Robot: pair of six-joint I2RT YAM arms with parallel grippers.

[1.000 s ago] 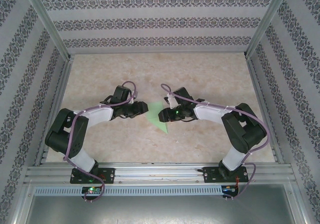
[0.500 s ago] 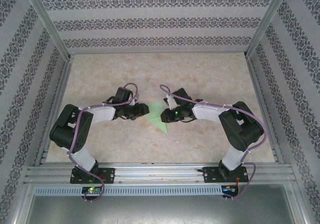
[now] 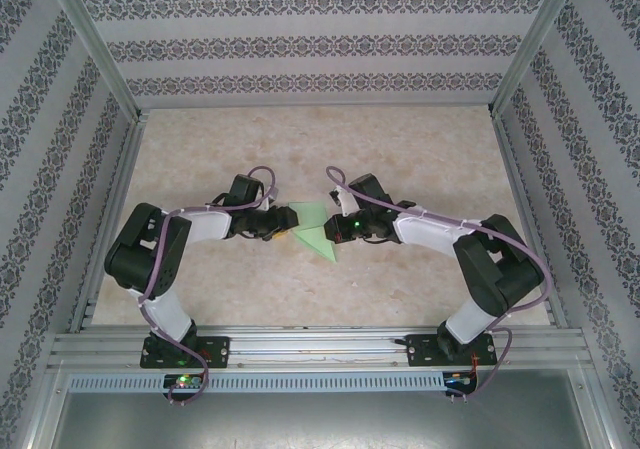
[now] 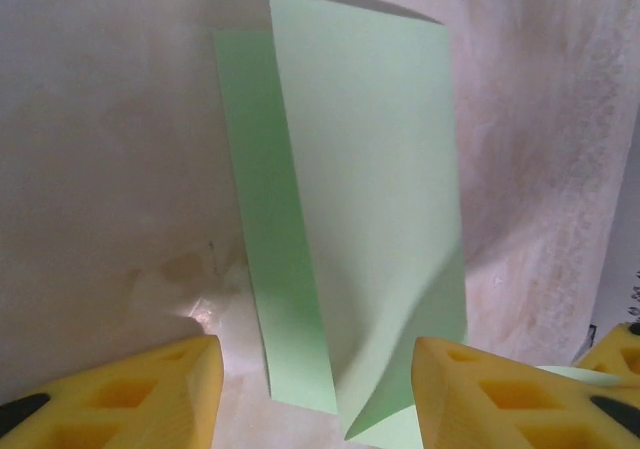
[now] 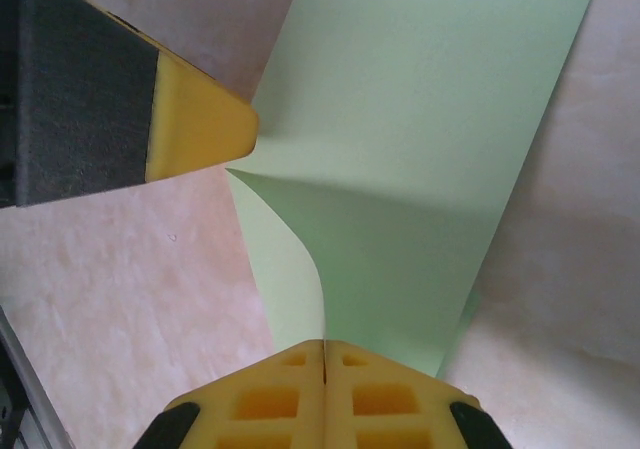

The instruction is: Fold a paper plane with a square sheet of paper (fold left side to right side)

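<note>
The light-green sheet of paper (image 3: pixel 312 233) lies mid-table between the two grippers, partly folded. One layer is flat on the table (image 4: pixel 270 269) and an upper flap (image 4: pixel 380 189) stands lifted and curved above it. My right gripper (image 5: pixel 325 354) is shut on the near edge of the raised flap (image 5: pixel 400 119), which curls up from the pinch; it sits at the paper's right side (image 3: pixel 334 231). My left gripper (image 4: pixel 315 369) is open, its yellow fingers (image 4: pixel 130 394) straddling the paper's near end; it sits at the paper's left edge (image 3: pixel 284 224).
The beige marbled tabletop (image 3: pixel 400 149) is ringed by patterned walls and an aluminium frame (image 3: pixel 320 347) at the near edge. The left gripper's yellow and black finger (image 5: pixel 150 119) stands close to the flap. A right gripper finger (image 4: pixel 615 354) shows beside the paper.
More green paper shows between the grippers than a second ago, reaching up and left. The right arm has stretched lower and flatter, and the left arm's elbow has drawn in.
</note>
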